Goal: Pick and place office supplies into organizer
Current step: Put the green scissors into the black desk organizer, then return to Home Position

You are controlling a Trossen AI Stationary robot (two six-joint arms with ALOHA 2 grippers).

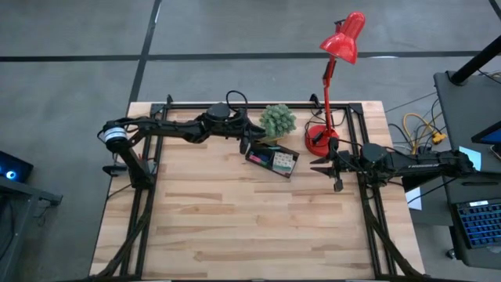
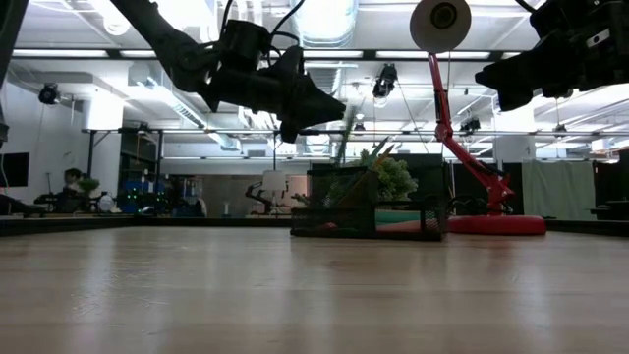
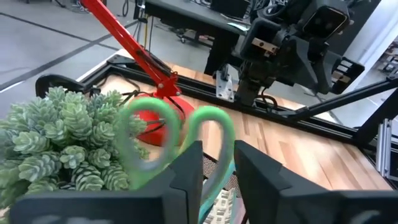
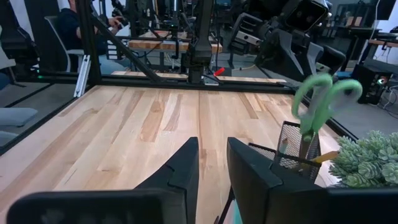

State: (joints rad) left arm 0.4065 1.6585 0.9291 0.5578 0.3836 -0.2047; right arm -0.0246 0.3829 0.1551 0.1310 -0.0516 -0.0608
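Nearest my left wrist camera stand the left gripper's (image 3: 217,174) two dark fingers, parted by a narrow gap, with the green-handled scissors (image 3: 180,134) just beyond them; I cannot tell whether the fingers touch the handles. From the right wrist view, the scissors (image 4: 317,102) stand upright, blades down in the mesh cup of the organizer (image 4: 298,146), a yellow pencil (image 4: 323,157) slanting beside them. From above, the organizer (image 1: 272,160) sits at the back centre of the table (image 1: 235,227), with the left gripper (image 1: 249,135) over its rear edge. The spiky green plant (image 1: 278,120) crowds that same rear edge (it lies close to the left arm's line of approach), and the red desk lamp (image 1: 329,94) stands just beyond, its base (image 1: 319,139) near the right gripper (image 1: 322,164). The right gripper waits beside the organizer, fingers narrowly apart and holding nothing. The surface is pale wood planking, framed by black rails. In the low view the room behind shows ceiling lights, ducts and a seated person (image 2: 71,187) far off.
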